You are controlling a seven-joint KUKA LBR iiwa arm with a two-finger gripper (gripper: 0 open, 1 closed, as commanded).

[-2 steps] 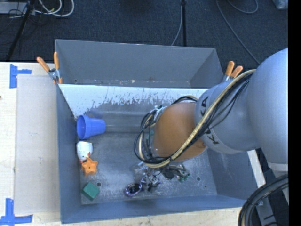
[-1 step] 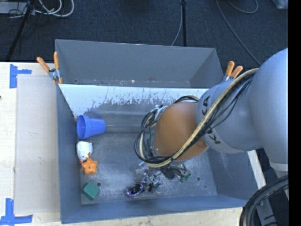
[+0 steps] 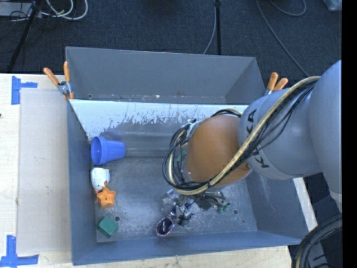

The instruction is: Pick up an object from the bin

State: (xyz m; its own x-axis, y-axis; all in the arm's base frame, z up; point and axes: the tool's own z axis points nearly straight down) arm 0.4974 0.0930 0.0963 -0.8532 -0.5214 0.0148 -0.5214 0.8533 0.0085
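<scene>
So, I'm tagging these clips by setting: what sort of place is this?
Probably a robotics lab's grasping test bench: a KUKA arm reaches into a grey metal bin holding small toys like a blue cup, and cables trail over the dark floor behind.

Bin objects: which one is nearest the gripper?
The small dark purple piece by the gripper; blue cup, orange star and green block lie at the left.
</scene>
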